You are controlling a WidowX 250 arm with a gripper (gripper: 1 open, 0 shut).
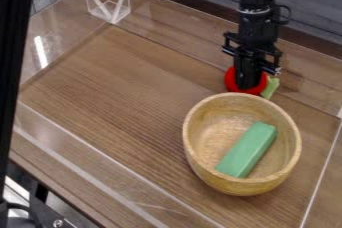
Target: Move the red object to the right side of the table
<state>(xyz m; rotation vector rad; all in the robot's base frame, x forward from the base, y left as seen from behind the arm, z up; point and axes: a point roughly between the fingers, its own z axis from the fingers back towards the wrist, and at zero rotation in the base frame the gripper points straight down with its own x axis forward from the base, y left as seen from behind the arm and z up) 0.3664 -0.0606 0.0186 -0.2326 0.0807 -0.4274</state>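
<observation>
The red object (235, 79) rests on the brown wood-grain table (120, 82), just behind the bowl at the right. Only its red edges show on either side of the black fingers, with a pale green stub (271, 87) on its right. My gripper (251, 76) comes straight down onto it and is shut on it. The fingers hide most of the fruit.
A round light wooden bowl (201, 132) stands in front of the gripper, holding a green rectangular block (249, 150). Low clear acrylic walls (107, 4) edge the table. Open wood surface stretches to the left and centre.
</observation>
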